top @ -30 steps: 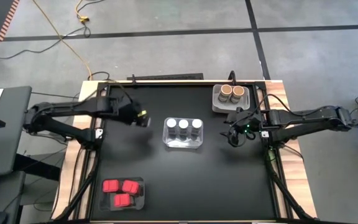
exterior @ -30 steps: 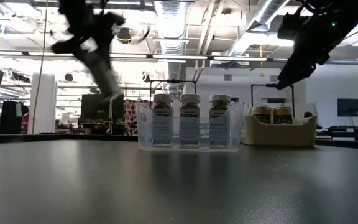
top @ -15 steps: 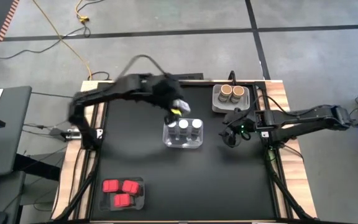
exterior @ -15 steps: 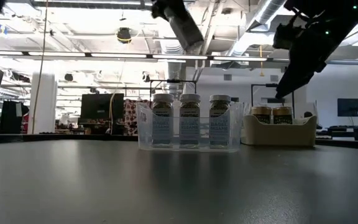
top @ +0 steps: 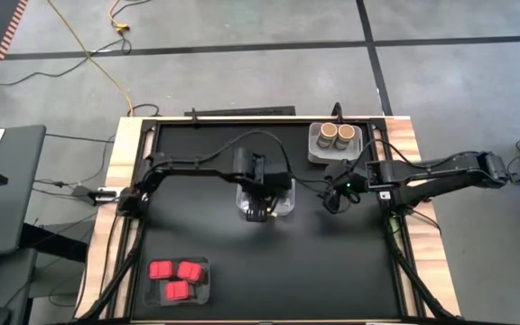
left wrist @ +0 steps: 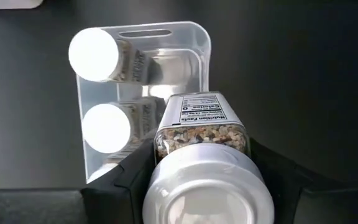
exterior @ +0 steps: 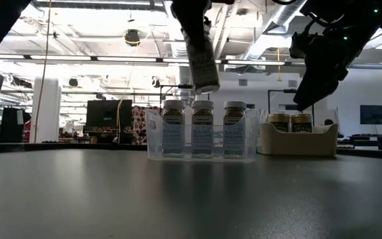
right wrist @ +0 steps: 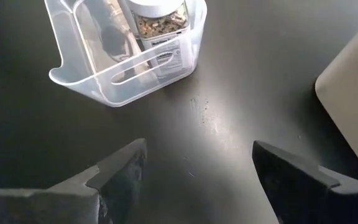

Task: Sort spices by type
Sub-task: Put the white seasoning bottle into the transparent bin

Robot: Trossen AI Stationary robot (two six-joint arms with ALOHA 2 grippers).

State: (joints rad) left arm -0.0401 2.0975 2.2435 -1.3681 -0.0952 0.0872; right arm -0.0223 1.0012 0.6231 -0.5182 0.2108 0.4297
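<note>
The left pincer (left wrist: 197,186) is pinching a clear glass spice jar with a white round lid (left wrist: 201,163) above the transparent plastic tray (left wrist: 194,50), where it risks knocking the jars already standing inside, while the right pincer (right wrist: 194,174) is hanging spread over the black counter (right wrist: 229,124).

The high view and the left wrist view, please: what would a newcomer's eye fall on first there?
Most striking is the left tool, poised over the clear tray at the table's middle, shut on a white-lidded jar held above the jars already standing in that tray. The right tool hangs open just beside the tray, near the grey tray of tan-brown jars. Three red boxes sit in a tray at the front left.
</note>
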